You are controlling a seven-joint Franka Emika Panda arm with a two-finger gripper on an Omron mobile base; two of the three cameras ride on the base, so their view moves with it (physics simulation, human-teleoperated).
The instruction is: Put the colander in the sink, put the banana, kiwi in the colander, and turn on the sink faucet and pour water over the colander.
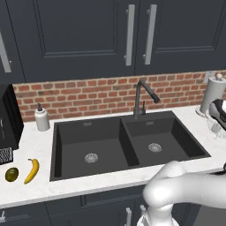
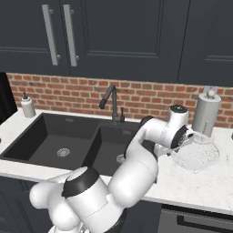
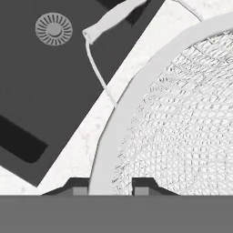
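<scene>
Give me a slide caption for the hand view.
Claw straddling the colander rim on the counter, beside the sink basin and its drain.

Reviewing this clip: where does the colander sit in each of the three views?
Left base view: colander at the right edge, on the counter right of the sink.
Right base view: centre right, on the counter before the paper towel roll.
Hand view: its rim between the fingertips.
Shared landmark: the sink.

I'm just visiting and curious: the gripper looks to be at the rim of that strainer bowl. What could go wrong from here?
1. The gripper straddles only the thin rim of the colander; lifted, the bowl may tilt or slip out.
2. The colander sits on the counter right of the sink, beside the paper towel roll; a swing could knock that.
3. The faucet stands near the path.
</scene>
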